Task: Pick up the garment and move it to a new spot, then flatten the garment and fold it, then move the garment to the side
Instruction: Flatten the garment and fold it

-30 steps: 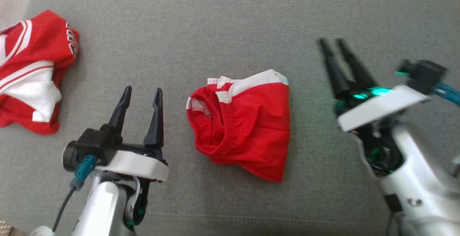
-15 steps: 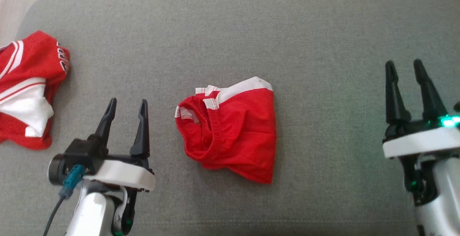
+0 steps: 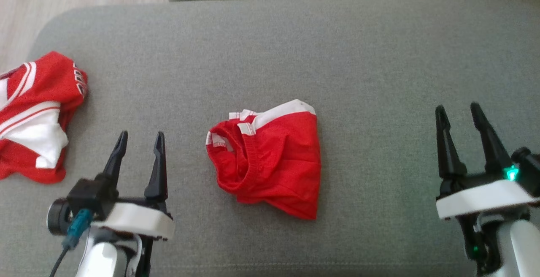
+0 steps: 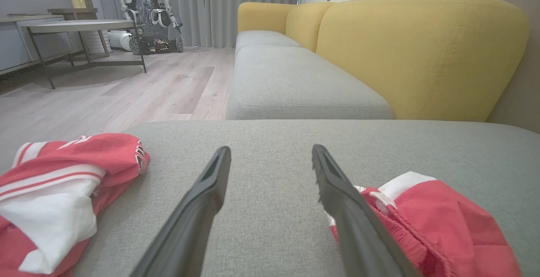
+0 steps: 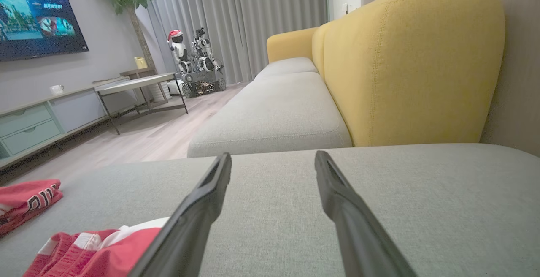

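Grey woven upholstery of the sofa seat (image 3: 270, 49) carries everything in reach. A crumpled red-and-white jersey (image 3: 33, 116) lies at the seat's left end, well apart from the red shorts (image 3: 274, 163), which sit near the middle of the cushion, between the two arms. Nothing lies on the bare fabric between either gripper and the shorts. The left gripper (image 3: 141, 134) hovers just to the shorts' left, fingers spread apart and empty. The right gripper (image 3: 457, 106) is farther off on the other side, its fingers likewise parted with nothing between them. Beyond the seat are a second grey cushion (image 4: 295, 82), a yellow backrest (image 4: 422, 53), wood flooring (image 4: 126, 87) and a low table (image 4: 80, 25).

The shorts are bunched into a compact heap, about as wide as deep. Their white-trimmed edge lies on the far side, the gathered elastic opening faces the robot's left, and the straight right edge runs away from the robot, ending in a near right corner.
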You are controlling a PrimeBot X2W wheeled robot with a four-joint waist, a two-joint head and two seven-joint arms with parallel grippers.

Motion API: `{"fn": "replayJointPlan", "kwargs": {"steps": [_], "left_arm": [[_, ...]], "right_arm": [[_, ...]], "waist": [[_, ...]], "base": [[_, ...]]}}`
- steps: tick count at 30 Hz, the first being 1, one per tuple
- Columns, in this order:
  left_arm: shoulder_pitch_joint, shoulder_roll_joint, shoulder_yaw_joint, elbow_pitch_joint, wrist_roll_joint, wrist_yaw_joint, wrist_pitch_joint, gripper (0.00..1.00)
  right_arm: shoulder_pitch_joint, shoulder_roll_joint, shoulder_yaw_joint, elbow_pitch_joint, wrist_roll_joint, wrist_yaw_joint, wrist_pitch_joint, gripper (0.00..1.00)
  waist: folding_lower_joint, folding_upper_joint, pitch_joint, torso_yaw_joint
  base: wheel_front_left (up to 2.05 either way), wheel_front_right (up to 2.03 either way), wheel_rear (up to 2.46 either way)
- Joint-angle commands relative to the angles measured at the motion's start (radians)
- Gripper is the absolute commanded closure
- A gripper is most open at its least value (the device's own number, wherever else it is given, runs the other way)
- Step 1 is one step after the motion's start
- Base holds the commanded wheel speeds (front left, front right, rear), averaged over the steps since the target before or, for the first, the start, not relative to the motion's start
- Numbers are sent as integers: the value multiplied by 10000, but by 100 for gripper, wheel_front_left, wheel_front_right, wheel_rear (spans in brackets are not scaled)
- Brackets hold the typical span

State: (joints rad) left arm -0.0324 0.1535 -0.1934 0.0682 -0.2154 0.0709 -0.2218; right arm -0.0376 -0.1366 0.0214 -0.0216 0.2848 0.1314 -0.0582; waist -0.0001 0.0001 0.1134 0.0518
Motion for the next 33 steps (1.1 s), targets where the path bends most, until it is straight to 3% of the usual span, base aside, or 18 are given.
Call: {"fn": "replayJointPlan", "kwargs": {"steps": [1, 16, 33], "left_arm": [[-130, 212, 327, -367, -99, 49, 6, 0], [779, 370, 214, -602, -206, 187, 302, 0], [954, 519, 183, -718, -328, 322, 498, 0]], "right_arm": [[-2, -17, 137, -434, -68, -7, 85, 0], [1182, 183, -116, -829, -593, -7, 547, 0], [1354, 304, -224, -981, -774, -7, 626, 0]], "waist": [[1, -1, -157, -4], [1, -1, -1066, 7], [1, -1, -1159, -66]], "base": [[0, 0, 0], [0, 0, 0], [0, 0, 0]]}}
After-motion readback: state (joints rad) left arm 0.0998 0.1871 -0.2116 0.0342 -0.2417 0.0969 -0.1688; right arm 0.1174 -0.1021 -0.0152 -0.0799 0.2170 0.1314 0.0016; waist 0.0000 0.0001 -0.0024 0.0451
